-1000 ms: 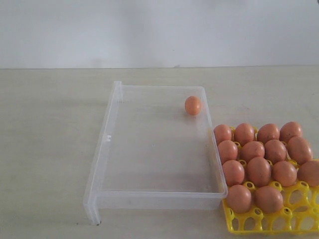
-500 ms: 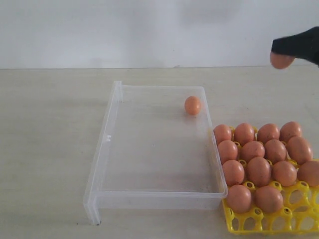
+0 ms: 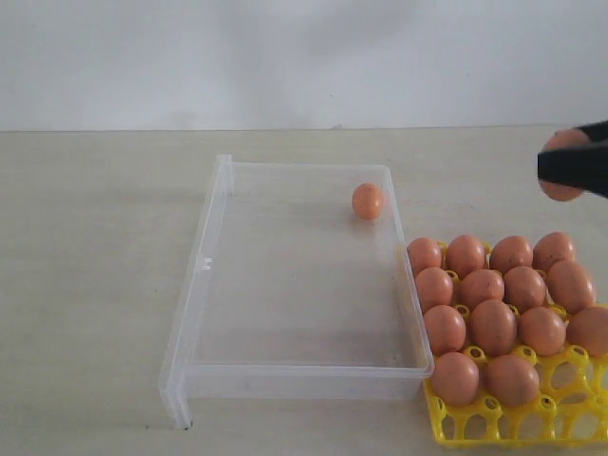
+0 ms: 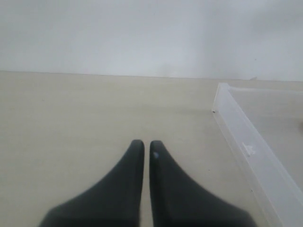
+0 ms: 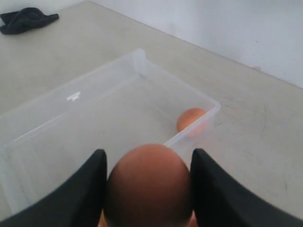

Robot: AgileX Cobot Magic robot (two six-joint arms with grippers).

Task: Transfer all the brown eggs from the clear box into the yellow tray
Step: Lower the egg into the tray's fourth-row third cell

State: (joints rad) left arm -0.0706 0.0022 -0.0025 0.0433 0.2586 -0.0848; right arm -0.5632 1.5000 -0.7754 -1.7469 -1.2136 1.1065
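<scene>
right gripper (image 3: 573,167): closed on one brown egg, a black finger either side of it, plain in the wrist view (image 5: 149,154)
held egg (image 3: 562,193): up in the air at the right edge of the exterior view, clear of the tray and touching none of its eggs; fills the gap between the fingers (image 5: 147,187)
left gripper (image 4: 143,144): fingers drawn together, only a thin slit between, nothing in them – it hangs over bare table (image 4: 71,118) beside the box's wall; not seen in the exterior view
clear box (image 3: 199,275): flat on the table, its right wall just beside the tray
lone egg (image 3: 368,201): the one egg in the box, at the far right corner, close to the wall (image 5: 191,119)
yellow tray (image 3: 532,423): right of the box, partly cut off by the frame edge
tray eggs (image 3: 494,327): fourteen visible – seated in rows of cups; nearest row of cups bare
dark cloth (image 5: 26,19): bunched on the table, well apart from the box
</scene>
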